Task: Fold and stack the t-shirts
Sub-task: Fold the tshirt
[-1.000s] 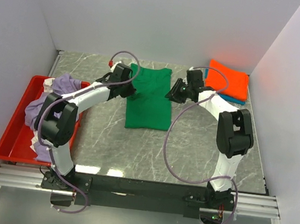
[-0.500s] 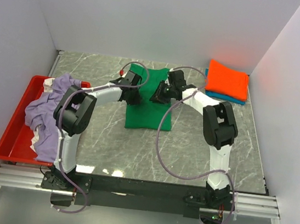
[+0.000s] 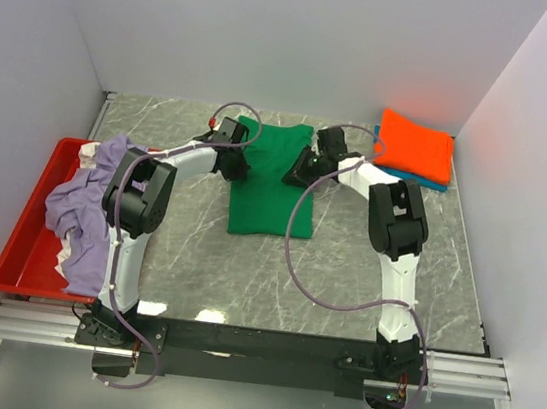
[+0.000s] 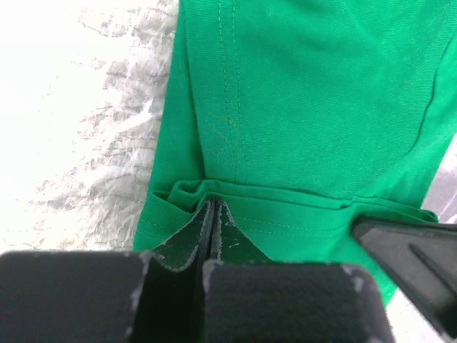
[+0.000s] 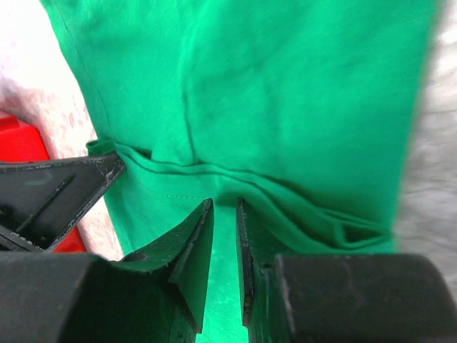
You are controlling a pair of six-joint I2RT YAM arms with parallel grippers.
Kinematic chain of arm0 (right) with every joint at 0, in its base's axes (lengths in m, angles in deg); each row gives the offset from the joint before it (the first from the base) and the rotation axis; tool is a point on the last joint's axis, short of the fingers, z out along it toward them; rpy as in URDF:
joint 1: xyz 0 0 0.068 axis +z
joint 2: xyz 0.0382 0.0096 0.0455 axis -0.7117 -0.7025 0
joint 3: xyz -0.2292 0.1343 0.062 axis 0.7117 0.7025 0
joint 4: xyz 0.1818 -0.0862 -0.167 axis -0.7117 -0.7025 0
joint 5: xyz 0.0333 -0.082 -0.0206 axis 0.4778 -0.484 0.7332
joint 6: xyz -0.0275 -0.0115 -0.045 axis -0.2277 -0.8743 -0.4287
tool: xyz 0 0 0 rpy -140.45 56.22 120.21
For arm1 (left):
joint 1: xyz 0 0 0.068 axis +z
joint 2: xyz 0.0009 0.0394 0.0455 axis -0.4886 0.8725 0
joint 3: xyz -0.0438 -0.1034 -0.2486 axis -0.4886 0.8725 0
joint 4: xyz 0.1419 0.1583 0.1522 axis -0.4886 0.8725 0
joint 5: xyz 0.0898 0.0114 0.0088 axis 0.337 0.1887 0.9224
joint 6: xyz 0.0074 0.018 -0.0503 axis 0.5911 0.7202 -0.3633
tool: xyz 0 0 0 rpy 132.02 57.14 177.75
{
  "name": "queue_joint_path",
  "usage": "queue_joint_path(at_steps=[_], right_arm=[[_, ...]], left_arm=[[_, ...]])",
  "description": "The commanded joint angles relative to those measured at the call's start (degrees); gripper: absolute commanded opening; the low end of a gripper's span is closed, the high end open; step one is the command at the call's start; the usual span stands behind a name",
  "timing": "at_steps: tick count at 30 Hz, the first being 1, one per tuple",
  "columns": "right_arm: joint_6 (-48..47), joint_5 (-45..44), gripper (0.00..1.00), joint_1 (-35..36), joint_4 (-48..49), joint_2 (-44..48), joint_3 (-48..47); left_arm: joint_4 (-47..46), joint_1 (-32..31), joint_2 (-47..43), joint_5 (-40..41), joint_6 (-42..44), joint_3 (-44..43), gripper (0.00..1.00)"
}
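Observation:
The green t-shirt (image 3: 272, 179) lies in a long folded strip at mid-table. My left gripper (image 3: 235, 165) is at its upper left edge. In the left wrist view that gripper (image 4: 212, 204) is shut, with a fold of the green t-shirt (image 4: 307, 107) pinched at its tips. My right gripper (image 3: 297, 171) is at the strip's upper right edge. Its jaws (image 5: 224, 205) stand a narrow gap apart over the green t-shirt (image 5: 285, 93), tips at a raised fold. The orange t-shirt (image 3: 417, 146) lies folded on the blue one (image 3: 410, 178) at back right. The lavender t-shirt (image 3: 87, 200) is heaped in the tray.
A red tray (image 3: 18, 267) sits at the table's left edge, with white walls close on three sides. Purple cables loop from both arms over the marble tabletop (image 3: 345, 274). The two grippers face each other across the strip, close together.
The left jaws have closed onto the shirt's left edge. The right jaws have narrowed at its right edge. Both forearms have swung in toward the shirt's top.

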Motion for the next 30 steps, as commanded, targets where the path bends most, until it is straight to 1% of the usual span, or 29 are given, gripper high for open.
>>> queue_joint_path(at_steps=[1, 15, 21, 27, 30], right_arm=[[0.7, 0.4, 0.26, -1.6, 1.7, 0.4, 1.5], [1.6, 4.5, 0.26, -7.1, 1.9, 2.0, 2.8], [1.1, 6.5, 0.26, -7.9, -1.4, 2.6, -0.9], [1.5, 7.3, 0.26, -9.3, -1.7, 5.4, -0.5], [0.7, 6.0, 0.27, -9.3, -2.0, 7.9, 1.3]], left_arm=[[0.1, 0.7, 1.4, -0.7, 1.4, -0.4, 0.01], [-0.6, 2.1, -0.5, -1.9, 2.8, 0.3, 0.01], [-1.1, 2.1, -3.2, -2.2, 4.2, -0.3, 0.01], [0.6, 2.2, -6.0, -1.3, 5.9, -3.0, 0.01], [0.5, 2.1, -8.9, -1.4, 5.2, -2.1, 0.03]])
